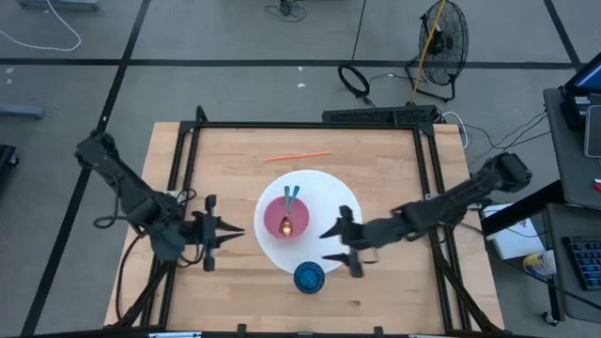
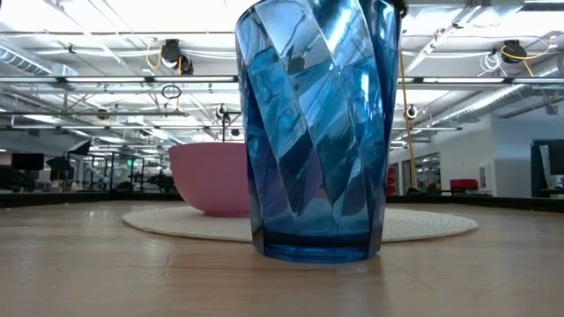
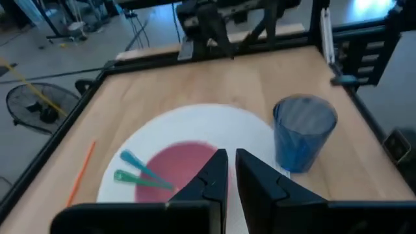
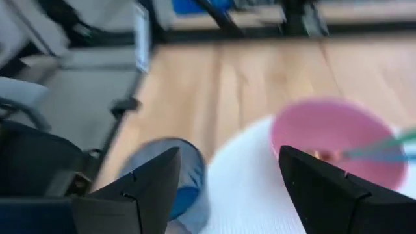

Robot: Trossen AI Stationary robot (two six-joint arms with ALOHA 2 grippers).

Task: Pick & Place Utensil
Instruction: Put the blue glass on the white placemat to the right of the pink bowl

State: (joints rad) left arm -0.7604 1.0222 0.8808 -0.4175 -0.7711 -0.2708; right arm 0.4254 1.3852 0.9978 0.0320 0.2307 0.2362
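Blue tumbler, faceted and translucent, is filling the low view nearest the lens; you are seeing it standing upright on the wooden table, at the near edge of the round white mat. Behind it, the pink bowl is sitting on that mat, and two teal-handled utensils are resting inside it, their handles leaning out over the far rim. An orange stick is lying well apart, toward the far side of the table.

Your left gripper is hovering left of the mat with its fingers nearly together and nothing between them. Your right gripper is hovering right of the bowl, near the tumbler, with its fingers spread wide and empty.

Handling, as a judgement: the utensils are looking light, thin and stiff, with smooth handles that may be slipping or pivoting under a pinch. You are best taking hold on the exposed handle above the bowl's rim, one utensil at a time, since the two are lying close together. The bowl is looking light enough to shift if nudged.
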